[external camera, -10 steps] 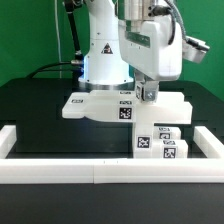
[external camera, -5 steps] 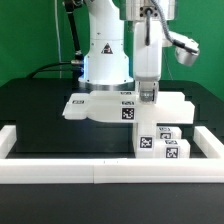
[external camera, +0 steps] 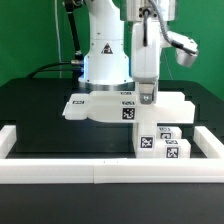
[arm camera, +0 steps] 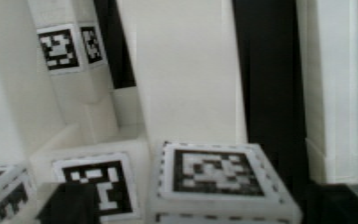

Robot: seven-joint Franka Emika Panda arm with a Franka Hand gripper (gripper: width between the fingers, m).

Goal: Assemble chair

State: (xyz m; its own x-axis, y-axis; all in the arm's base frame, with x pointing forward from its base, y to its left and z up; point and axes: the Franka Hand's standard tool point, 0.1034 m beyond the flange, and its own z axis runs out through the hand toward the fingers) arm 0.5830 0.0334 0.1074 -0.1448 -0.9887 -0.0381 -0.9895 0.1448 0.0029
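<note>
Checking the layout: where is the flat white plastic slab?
In the exterior view the flat white slab lies mid-table, just beyond the small tagged cubes, under the gripper.

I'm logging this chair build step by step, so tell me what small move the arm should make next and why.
Probably a short straight lift. The gripper sits low over the flat white plastic slab with its jaws apart and a white tagged piece between them, so it seems to have let go. Rising first would clear the slab and the small white tagged cubes stacked at the exterior view's right before any sideways travel.
</note>
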